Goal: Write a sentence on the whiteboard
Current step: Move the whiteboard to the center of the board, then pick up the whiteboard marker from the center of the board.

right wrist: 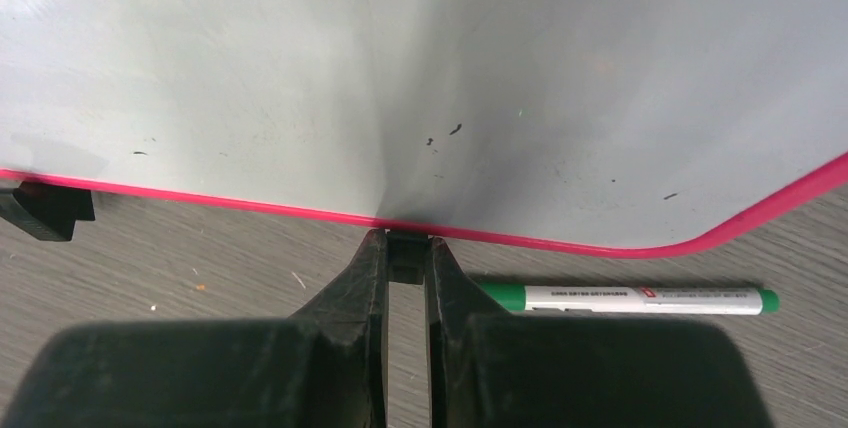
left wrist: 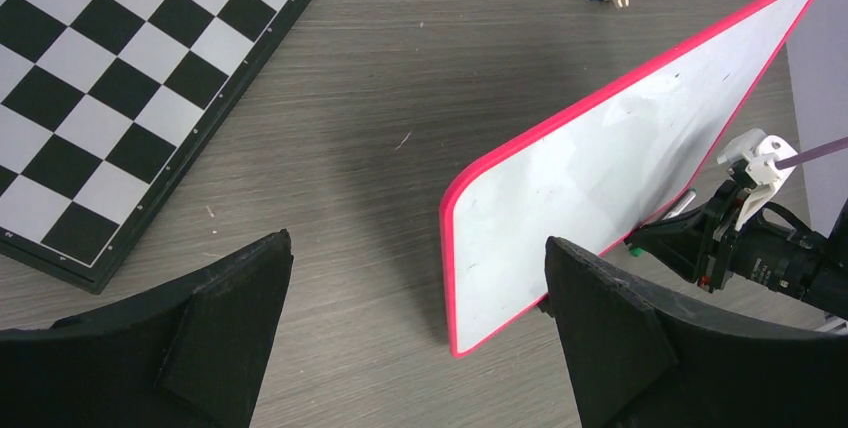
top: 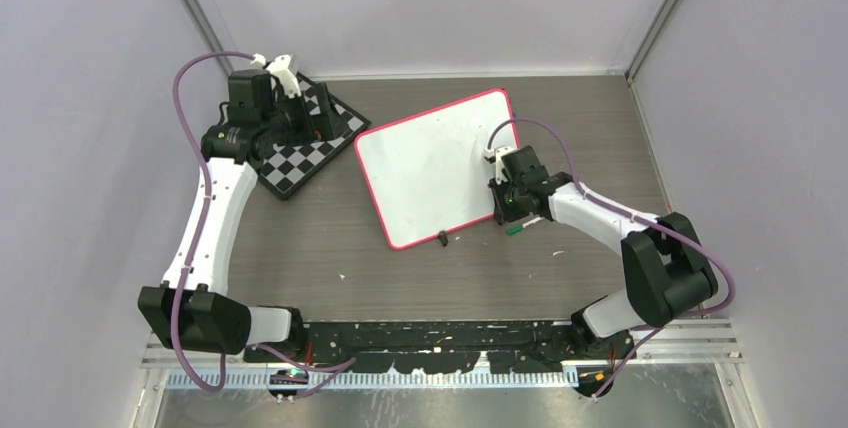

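- The whiteboard [top: 430,163] lies mid-frame in the top view, still bare of writing.
- The right gripper [right wrist: 405,248] pinches the board's black foot [right wrist: 407,242]. The green marker [right wrist: 640,299] lies just to its right, lengthwise along the rim.
- The left gripper [left wrist: 418,240] is spread wide near the chessboard [left wrist: 100,98], farther away.

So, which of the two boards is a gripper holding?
The whiteboard, white with a pink rim: the right gripper is shut on its edge. The checkered chessboard lies free, the left gripper open.

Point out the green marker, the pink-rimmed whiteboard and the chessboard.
Green-capped white marker [right wrist: 640,298], right wrist view, middle of barrel.
Pink-rimmed glossy whiteboard [top: 430,163], top view, bare face.
Black-and-white checkered chessboard [left wrist: 110,98], left wrist view, central squares.
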Tool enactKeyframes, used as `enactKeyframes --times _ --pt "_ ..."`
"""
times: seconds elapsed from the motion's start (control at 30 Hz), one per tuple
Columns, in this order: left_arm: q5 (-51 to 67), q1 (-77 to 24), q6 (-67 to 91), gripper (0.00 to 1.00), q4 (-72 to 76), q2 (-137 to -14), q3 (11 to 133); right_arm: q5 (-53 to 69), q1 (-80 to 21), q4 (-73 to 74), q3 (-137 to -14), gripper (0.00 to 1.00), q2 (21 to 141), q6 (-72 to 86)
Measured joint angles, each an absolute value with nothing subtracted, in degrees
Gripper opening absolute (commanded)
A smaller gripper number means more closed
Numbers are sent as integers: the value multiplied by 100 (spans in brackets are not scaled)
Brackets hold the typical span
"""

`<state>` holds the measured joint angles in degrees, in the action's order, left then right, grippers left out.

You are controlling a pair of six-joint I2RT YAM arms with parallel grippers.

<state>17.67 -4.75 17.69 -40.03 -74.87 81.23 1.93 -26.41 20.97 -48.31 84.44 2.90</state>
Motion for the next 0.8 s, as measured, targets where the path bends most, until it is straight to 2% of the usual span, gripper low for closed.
enactKeyframes --times 0.2,0.43,0.53,0.8 --pt "1813 -475 1765 100 -3999 -7485 8119 336 -2648 2252 -4818 48 8381 178" --pt "1925 -473 1734 100 -4001 -7485 8119 716 -2652 3050 -5015 85 8224 -325" --pt "2005 -473 1691 100 -3999 -7485 8119 950 -2650 3428 -5085 92 7734 -795" --pt "2379 -473 1439 100 -3955 -7485 8119 1046 -2650 4397 -5328 92 7172 -2707"
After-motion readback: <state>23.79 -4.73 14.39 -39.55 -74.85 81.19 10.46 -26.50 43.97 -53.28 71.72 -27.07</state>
